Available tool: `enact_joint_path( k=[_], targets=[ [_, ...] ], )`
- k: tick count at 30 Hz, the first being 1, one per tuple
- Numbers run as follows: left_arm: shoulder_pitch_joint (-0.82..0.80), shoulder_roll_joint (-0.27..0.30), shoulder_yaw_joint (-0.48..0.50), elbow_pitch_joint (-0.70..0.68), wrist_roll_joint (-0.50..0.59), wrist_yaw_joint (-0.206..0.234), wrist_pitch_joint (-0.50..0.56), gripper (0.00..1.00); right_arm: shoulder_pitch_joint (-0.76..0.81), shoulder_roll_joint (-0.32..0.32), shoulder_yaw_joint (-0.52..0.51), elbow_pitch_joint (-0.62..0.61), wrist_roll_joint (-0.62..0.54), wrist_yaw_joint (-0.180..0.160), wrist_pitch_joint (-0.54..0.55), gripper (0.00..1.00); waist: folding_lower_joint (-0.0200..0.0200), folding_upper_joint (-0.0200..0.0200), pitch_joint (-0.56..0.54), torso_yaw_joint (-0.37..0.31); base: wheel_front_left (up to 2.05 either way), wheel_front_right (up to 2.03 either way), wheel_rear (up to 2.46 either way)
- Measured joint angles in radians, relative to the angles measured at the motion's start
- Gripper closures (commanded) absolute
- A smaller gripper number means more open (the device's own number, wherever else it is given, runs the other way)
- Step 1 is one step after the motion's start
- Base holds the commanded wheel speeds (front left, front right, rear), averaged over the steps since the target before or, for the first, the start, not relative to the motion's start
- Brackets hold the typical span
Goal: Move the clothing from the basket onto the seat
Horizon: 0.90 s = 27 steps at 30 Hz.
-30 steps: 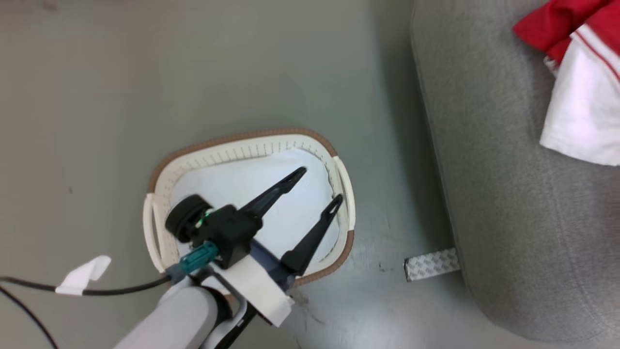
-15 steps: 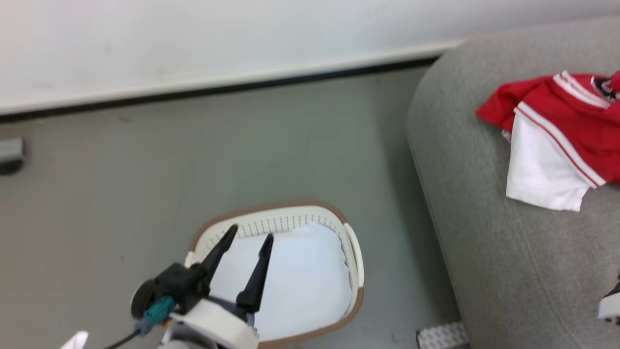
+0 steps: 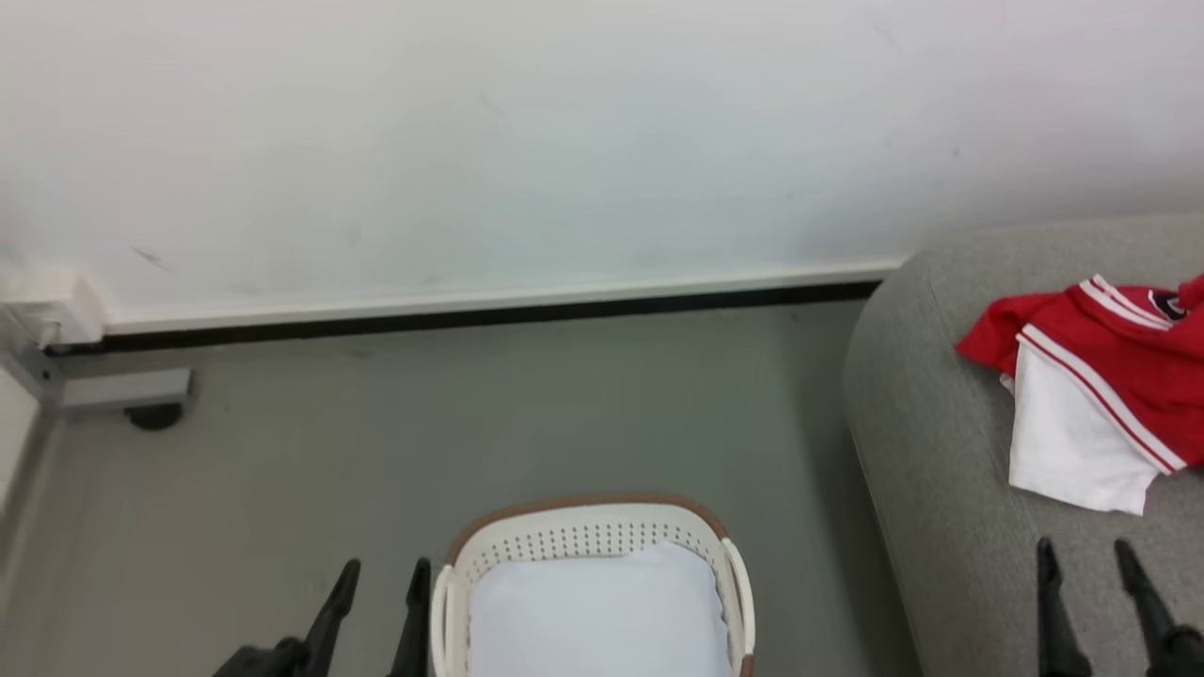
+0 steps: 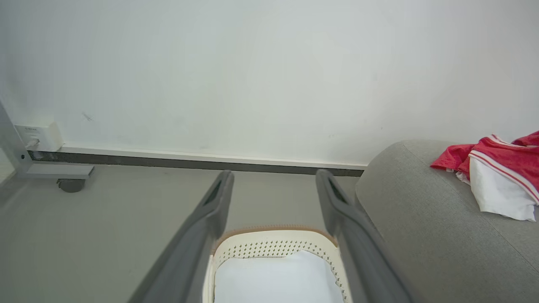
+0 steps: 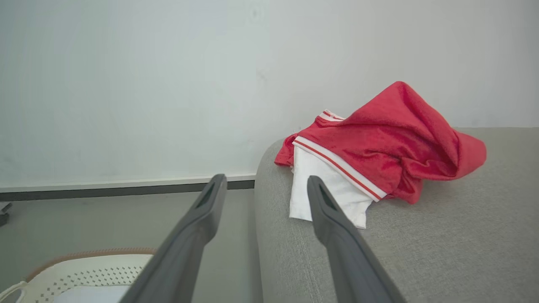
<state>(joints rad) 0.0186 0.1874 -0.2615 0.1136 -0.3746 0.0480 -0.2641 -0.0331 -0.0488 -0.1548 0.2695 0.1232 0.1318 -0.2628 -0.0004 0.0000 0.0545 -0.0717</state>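
Basket (image 3: pixel 583 538) near end cut off; clothing (image 3: pixel 1110 367) cropped right.

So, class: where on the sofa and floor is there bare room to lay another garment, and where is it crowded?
Free: the grey sofa on the near side of the red clothing; the floor between basket and wall. Crowded: the sofa patch under the clothing heap. Tight: the floor strip between basket and sofa.

Grey floor (image 3: pixel 376 442) has the cream basket (image 3: pixel 583 534) sitting out in the open, well off the wall (image 3: pixel 564 141), with the sofa (image 3: pixel 941 489) near it on one side. Red-and-white clothing (image 3: pixel 1110 376) is bunched up on the sofa near its rounded end.
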Motion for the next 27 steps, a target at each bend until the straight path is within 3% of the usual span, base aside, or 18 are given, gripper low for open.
enact_joint_path(
  k=[12,27],
  targets=[
    [0.131,-0.092,0.184,0.025,0.116,-0.1,0.0,0.0,0.083,0.001,0.123,0.02,0.007,0.0,0.0,0.0,0.0002,0.0,-0.082,0.018,0.0,0.0,0.0],
    [0.143,-0.131,0.241,0.057,0.163,-0.153,0.0,0.0,0.079,0.0,0.147,0.031,0.028,0.0,0.0,0.0,0.0003,0.0,-0.097,0.04,0.0,0.0,0.0]
  ],
)
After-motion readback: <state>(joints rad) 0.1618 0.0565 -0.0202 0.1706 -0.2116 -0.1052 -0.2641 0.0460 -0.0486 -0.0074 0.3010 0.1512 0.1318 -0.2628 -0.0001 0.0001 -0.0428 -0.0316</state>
